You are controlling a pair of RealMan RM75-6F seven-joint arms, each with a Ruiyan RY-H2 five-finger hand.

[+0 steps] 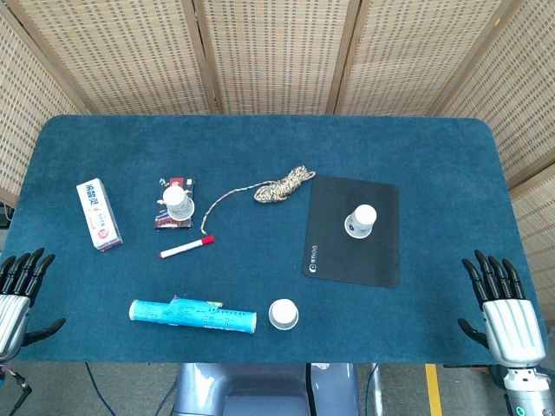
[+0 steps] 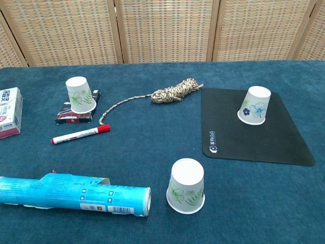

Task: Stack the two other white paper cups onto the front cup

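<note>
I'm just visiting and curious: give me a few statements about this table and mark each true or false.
1. All three cups stand upside down. True: front cup, left cup and right cup are rim-down.
2. The right cup sits on a black mat. True.
3. The marker has a blue cap. False: its cap is red.
4. The left hand holds a cup. False: it holds nothing, fingers apart, like the right hand.
5. The cups are already stacked. False: each stands apart.
6. A rope lies between the left and right cups. True.
</note>
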